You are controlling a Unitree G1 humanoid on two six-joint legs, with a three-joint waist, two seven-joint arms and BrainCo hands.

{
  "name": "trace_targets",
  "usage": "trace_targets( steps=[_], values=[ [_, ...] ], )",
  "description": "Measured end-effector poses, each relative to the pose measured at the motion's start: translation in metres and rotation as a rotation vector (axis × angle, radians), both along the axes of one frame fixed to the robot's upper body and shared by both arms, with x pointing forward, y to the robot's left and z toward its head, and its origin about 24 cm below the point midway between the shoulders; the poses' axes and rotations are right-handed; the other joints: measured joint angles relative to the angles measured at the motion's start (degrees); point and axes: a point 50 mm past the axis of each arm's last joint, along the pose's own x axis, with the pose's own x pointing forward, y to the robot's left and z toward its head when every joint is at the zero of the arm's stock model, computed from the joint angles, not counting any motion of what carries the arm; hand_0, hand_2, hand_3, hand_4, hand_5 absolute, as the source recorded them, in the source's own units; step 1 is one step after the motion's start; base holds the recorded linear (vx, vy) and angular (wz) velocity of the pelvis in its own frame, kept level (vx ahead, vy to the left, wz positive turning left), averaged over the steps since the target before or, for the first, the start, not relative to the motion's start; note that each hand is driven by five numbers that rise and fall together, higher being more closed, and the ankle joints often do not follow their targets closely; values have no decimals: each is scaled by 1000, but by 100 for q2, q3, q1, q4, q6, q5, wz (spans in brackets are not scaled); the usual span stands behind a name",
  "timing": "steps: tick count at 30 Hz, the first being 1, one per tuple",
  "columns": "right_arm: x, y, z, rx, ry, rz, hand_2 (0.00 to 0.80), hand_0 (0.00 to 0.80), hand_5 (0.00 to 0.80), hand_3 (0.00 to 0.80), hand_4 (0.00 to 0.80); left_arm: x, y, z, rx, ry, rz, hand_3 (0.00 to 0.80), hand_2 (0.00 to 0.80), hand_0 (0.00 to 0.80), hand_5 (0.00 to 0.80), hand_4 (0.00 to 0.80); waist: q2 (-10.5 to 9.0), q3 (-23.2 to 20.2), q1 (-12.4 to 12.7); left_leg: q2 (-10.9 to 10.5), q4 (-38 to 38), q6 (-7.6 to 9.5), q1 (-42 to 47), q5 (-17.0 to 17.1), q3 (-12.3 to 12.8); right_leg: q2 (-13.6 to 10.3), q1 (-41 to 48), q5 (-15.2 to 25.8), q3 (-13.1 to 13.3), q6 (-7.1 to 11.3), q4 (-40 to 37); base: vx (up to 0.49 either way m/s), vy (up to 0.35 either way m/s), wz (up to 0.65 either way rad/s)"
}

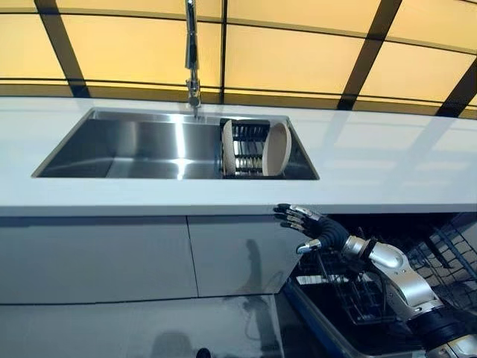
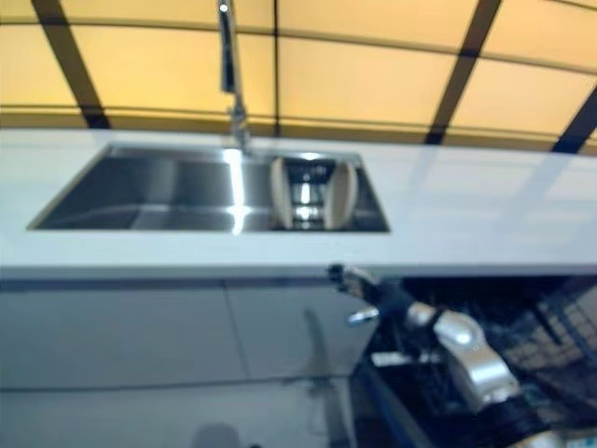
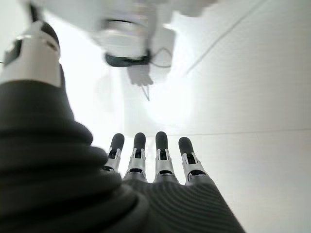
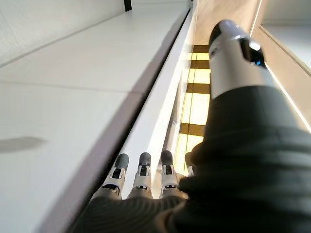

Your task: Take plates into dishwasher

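Note:
Two beige plates (image 1: 276, 149) (image 1: 228, 147) stand on edge in a dark dish rack (image 1: 248, 148) at the right end of the steel sink (image 1: 112, 149). My right hand (image 1: 309, 227) is open and empty, just below the counter's front edge and above the open dishwasher (image 1: 350, 294). In the right wrist view its straight fingers (image 4: 141, 177) point along the underside of the counter edge. My left hand (image 3: 160, 165) shows only in its own wrist view, with straight fingers, holding nothing, in front of a white surface.
A tall faucet (image 1: 192, 60) rises behind the sink. White countertop (image 1: 387, 164) runs left and right of it. White cabinet fronts (image 1: 134, 257) lie below. The dishwasher's wire racks (image 1: 447, 253) stand out at lower right.

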Motion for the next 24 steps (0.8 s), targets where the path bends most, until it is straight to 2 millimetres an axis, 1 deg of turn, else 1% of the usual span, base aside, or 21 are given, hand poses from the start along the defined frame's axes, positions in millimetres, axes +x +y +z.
trace_targets(
  steps=[3,7,12,13,15,16,17,18,19,20,21,22,23,24],
  values=[
    [1,-3,4,28,-21,-29,0,0,0,0,0,6,4,3,14,-7,-15,0,0,0,0,0,-183,-133,0,-155,-128,46,52,-73,26,-142,-32,92,-113,96,-19,110,105,2],
    [2,-5,7,46,-41,-54,0,0,0,0,0,3,4,2,16,17,-17,0,0,0,0,0,-192,-146,-8,-234,-241,61,46,-97,2,-177,-126,188,-118,189,23,108,145,7],
    [3,-12,9,69,-54,-113,0,0,0,0,0,-2,1,-1,9,42,-16,0,0,0,0,0,-139,-290,-46,-301,-320,137,52,-150,-44,-187,-379,216,-98,212,549,115,153,15],
    [1,-15,7,75,-49,-129,0,0,0,0,0,-2,-1,-1,8,45,-35,0,0,0,0,0,-123,-376,-66,-323,-369,171,54,-159,-31,-181,-510,243,-47,240,789,117,159,23],
    [0,-18,4,96,-50,-164,0,0,0,0,0,0,-4,-2,4,44,-51,0,0,0,0,0,-44,-424,-98,-303,-397,228,103,-191,-28,-140,-822,327,-42,353,1466,178,215,23],
    [-2,-19,0,97,-39,-172,0,0,0,0,0,-2,-4,-2,3,49,-51,0,0,0,0,0,3,-448,-169,-323,-475,282,231,-211,-22,-119,-994,502,-50,397,1967,219,185,24],
    [-3,-20,-1,99,-34,-181,0,0,0,0,0,-3,-6,-3,2,53,-57,0,0,0,0,0,66,-452,-185,-292,-568,297,345,-215,-49,-85,-1195,683,-49,381,2417,197,118,27],
    [-7,-20,-8,108,-16,-197,0,0,0,0,0,-7,-8,-4,1,66,-68,0,0,0,0,0,189,-468,-277,-240,-864,355,665,-138,-143,-71,-1532,972,-75,356,3170,253,53,28],
    [-10,-22,-13,107,3,-207,0,0,0,0,0,-12,-8,-5,3,74,-65,0,0,0,0,0,261,-479,-373,-243,-1060,389,946,-109,-226,-45,-1749,651,-82,314,3360,221,-1,21],
    [-11,-23,-14,107,4,-215,0,0,0,0,0,-13,-8,-5,6,78,-70,0,0,0,0,0,298,-479,-401,-243,-1165,439,1025,-153,-331,-42,-2028,359,-101,236,3488,313,-124,27],
    [-14,-25,-14,109,-1,-237,0,0,0,0,0,-13,-8,-5,9,81,-80,0,0,0,0,0,388,-427,-573,-204,-1298,456,1192,-124,-450,-18,-2507,117,-246,105,3201,201,-137,20],
    [-15,-25,-12,112,-7,-240,0,0,0,0,0,-16,-8,-6,10,87,-84,0,0,0,0,0,386,-422,-647,-207,-1354,447,1209,-102,-454,-42,-2776,129,-274,124,2983,263,-195,45],
    [-18,-29,-16,122,2,-268,0,0,0,0,0,-16,-10,-7,6,92,-89,0,0,0,0,0,385,-418,-824,-243,-1414,409,1371,-76,-582,-117,-3067,198,-371,204,2254,216,-156,56],
    [-21,-32,-21,123,21,-305,0,0,0,0,0,-18,-11,-7,4,97,-95,0,0,0,0,0,352,-415,-989,-284,-1527,404,1516,-71,-699,-186,-3239,403,-412,269,1534,205,-148,61]
  ],
)
